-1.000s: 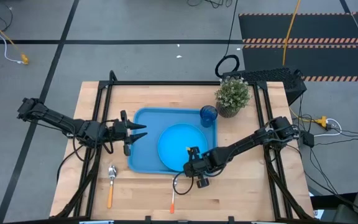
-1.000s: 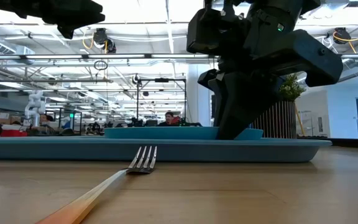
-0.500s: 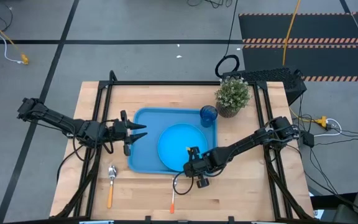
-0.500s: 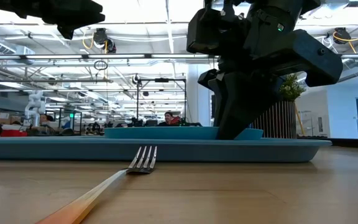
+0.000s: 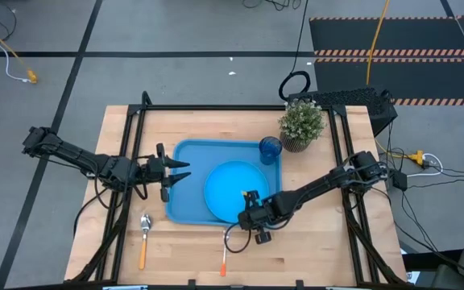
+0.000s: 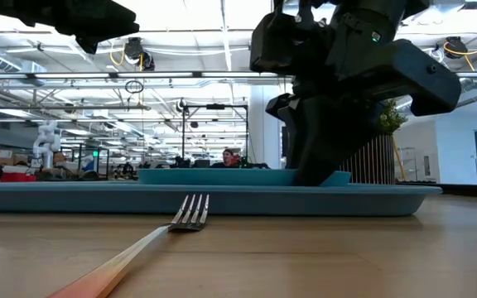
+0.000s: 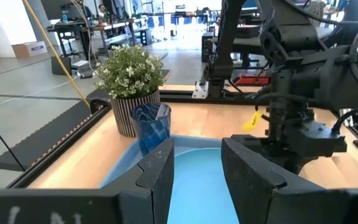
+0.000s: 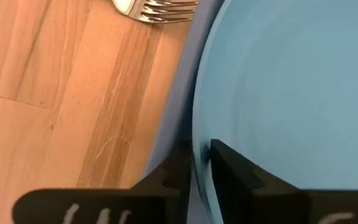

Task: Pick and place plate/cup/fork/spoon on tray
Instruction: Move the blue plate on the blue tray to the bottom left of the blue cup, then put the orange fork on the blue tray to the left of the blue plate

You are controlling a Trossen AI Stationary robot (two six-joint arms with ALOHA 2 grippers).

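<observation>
Plate (image 5: pixel 234 190) lies inside the tray (image 5: pixel 185 211), towards its near right corner, and I find no shift in it over the last second; nor in either arm, beyond a slight change in how the right arm sits in the low view. The right gripper (image 5: pixel 252 213) is at the plate's near edge, and my right wrist view shows its fingers (image 8: pixel 232 168) drawn close on either side of the plate rim, so I judge the grip just now being released. The stillness suggests to me that the plate is set down and finishing the release is what remains.

Cup (image 5: pixel 271 149) stands in the tray's far right corner, just beside the potted plant (image 5: pixel 301 123).

Fork (image 5: pixel 225 256) lies on the table (image 5: pixel 312 250) near the front edge, tines (image 6: pixel 190 211) towards the tray but apart from it. Spoon (image 5: pixel 144 239) lies off the tray's near left corner. Both are still to be placed.

The left gripper (image 5: pixel 172 170) waits at the tray's left rim, fingers (image 7: pixel 157 174) parted and holding nothing.
</observation>
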